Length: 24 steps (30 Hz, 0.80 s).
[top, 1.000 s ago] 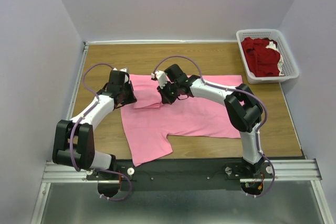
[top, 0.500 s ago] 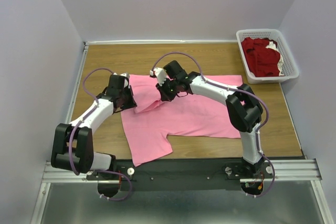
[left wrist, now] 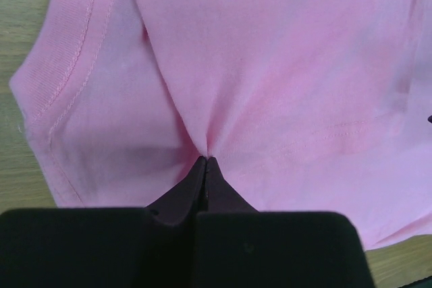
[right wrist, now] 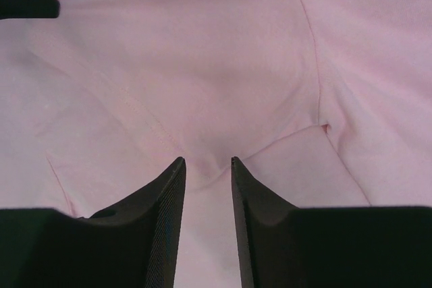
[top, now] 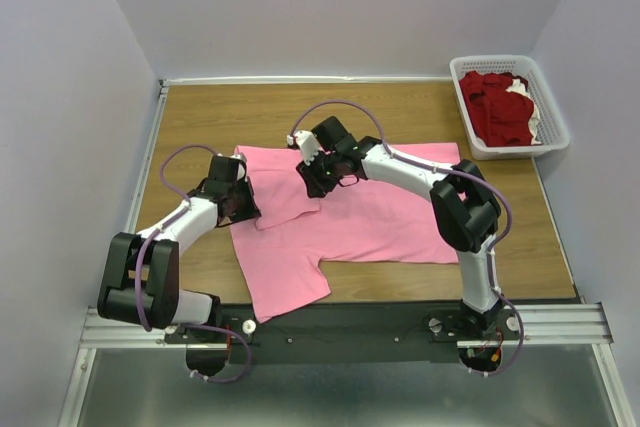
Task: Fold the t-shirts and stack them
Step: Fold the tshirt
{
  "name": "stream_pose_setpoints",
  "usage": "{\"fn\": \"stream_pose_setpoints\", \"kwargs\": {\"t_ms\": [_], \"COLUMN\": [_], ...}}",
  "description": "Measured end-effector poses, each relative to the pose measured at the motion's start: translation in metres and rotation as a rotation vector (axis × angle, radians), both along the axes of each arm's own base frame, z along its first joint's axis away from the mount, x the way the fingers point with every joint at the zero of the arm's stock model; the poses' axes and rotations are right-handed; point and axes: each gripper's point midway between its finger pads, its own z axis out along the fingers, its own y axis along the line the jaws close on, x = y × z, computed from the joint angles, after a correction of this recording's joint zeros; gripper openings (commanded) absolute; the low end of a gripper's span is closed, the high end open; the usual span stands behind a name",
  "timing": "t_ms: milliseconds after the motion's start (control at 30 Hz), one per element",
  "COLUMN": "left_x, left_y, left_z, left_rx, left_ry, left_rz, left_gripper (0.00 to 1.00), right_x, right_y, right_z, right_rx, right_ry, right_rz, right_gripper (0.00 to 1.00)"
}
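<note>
The bright pink t-shirt (top: 360,222) lies spread across the middle of the table, with a flap folded over at its left part (top: 285,205). My left gripper (top: 243,205) is at the shirt's left edge and is shut on a pinch of pink cloth (left wrist: 206,160); the hem shows to its left (left wrist: 74,52). My right gripper (top: 312,179) is over the upper left part of the shirt. Its jaws are apart with a low ridge of pink cloth between the tips (right wrist: 206,161). The dark red t-shirts (top: 497,107) lie crumpled in the basket.
The white lattice basket (top: 556,125) stands at the table's far right corner, with a bit of white cloth among the red shirts. Bare wooden table (top: 200,117) shows on the left and behind the shirt. Walls close in on three sides.
My left gripper has moved toward the near edge, pulling the pink cloth with it. The folded flap has come down and spread wider. My right gripper has stayed nearly in place.
</note>
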Motion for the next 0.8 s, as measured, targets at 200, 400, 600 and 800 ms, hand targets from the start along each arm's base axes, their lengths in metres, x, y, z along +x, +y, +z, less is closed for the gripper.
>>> {"fn": "stream_pose_setpoints", "kwargs": {"t_ms": [200,400,600,800], "left_x": [0.0,0.005,0.048,0.141], "left_y": [0.001,0.011,0.023,0.014], "left_z": [0.003,0.035,0.104,0.113], "left_rx": [-0.001,0.021,0.042,0.052], "left_ry": [-0.009,-0.116,-0.328,-0.379], "left_rz": [0.014,0.065,0.153,0.176], "left_gripper": [0.55,0.65,0.56,0.27], "right_x": [-0.003,0.004,0.056,0.117], "right_y": [0.0,-0.018,-0.095,-0.202], "right_z": [0.0,0.001,0.007,0.013], "right_rx": [0.007,-0.022,-0.038,-0.009], "right_ry": [0.033,0.028,0.007,-0.023], "right_rz": [-0.038,-0.15,-0.477,-0.865], "right_gripper": [0.41,0.41,0.42,0.42]}}
